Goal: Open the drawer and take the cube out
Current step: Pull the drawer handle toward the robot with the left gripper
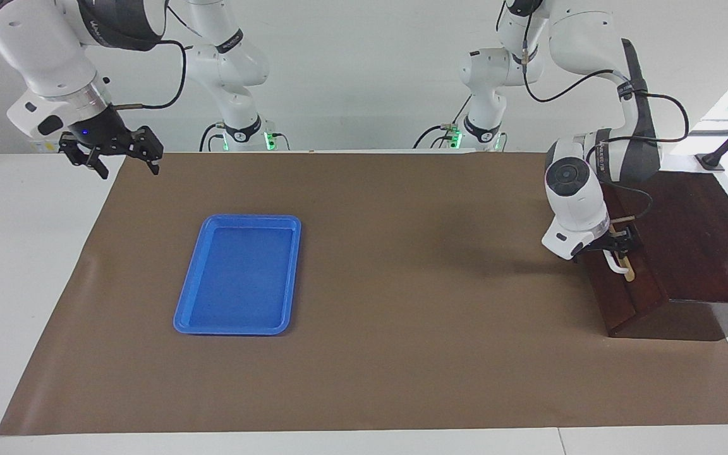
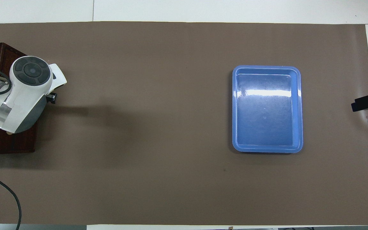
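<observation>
The drawer (image 1: pixel 624 292) sits shut in its dark brown wooden box (image 2: pixel 11 143) at the left arm's end of the table. Its dark front carries a white bar handle (image 1: pixel 619 265) on a tan strip. My left gripper (image 1: pixel 613 245) is down at the end of that handle nearer to the robots, right against the drawer front. In the overhead view the left wrist (image 2: pixel 27 92) covers the handle. My right gripper (image 1: pixel 125 165) waits open and holds nothing, raised over the brown mat's edge at the right arm's end. The cube is hidden.
A blue plastic tray (image 1: pixel 237 278) lies on the brown mat (image 1: pixel 402 284) toward the right arm's end, with nothing in it. A black cable (image 2: pixel 8 191) trails over the mat's edge near the box.
</observation>
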You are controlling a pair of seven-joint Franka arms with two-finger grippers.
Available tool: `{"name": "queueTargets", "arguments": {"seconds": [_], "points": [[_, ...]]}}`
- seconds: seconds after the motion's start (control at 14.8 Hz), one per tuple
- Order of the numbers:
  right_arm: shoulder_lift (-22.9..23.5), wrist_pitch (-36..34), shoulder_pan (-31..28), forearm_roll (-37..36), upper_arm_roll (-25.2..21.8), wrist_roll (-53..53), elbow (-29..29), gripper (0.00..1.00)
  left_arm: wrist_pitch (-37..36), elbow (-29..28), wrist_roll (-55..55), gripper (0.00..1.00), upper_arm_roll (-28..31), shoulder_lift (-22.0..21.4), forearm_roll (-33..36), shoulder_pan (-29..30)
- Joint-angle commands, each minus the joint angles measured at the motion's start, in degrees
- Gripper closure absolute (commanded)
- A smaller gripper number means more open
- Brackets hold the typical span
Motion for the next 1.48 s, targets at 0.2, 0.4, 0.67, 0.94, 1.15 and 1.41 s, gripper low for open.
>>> {"name": "queueTargets", "arguments": {"seconds": [0.2,0.4,0.67,0.94,1.15,1.41], "points": [[-0.85,-0.05,-0.24,0.90,0.08,-0.75,-0.91,0.00,1.69,-4.21,-1.22,0.00,-0.25,-2.70,2.07,1.23],[-0.85,-0.14,-0.24,0.90,0.08,-0.75,-0.91,0.00,1.96,-4.12,-1.92,0.00,-0.34,-2.70,2.07,0.70],[-0.85,-0.14,-0.24,0.90,0.08,-0.75,-0.91,0.00,2.13,-4.04,-2.45,0.00,-0.51,-2.61,2.07,0.35],[-0.85,-0.14,-0.24,0.90,0.08,-0.75,-0.91,0.00,3.01,-4.12,-3.24,0.00,-0.69,-2.61,1.98,0.35],[-0.85,-0.14,-0.24,0.90,0.08,-0.75,-0.91,0.00,3.45,-4.12,-3.42,0.00,-0.69,-2.52,1.81,-0.61],[-0.85,-0.14,-0.24,0.90,0.08,-0.75,-0.91,0.00,3.19,-4.12,-5.18,0.00,-0.78,-2.52,1.28,-1.85]]}}
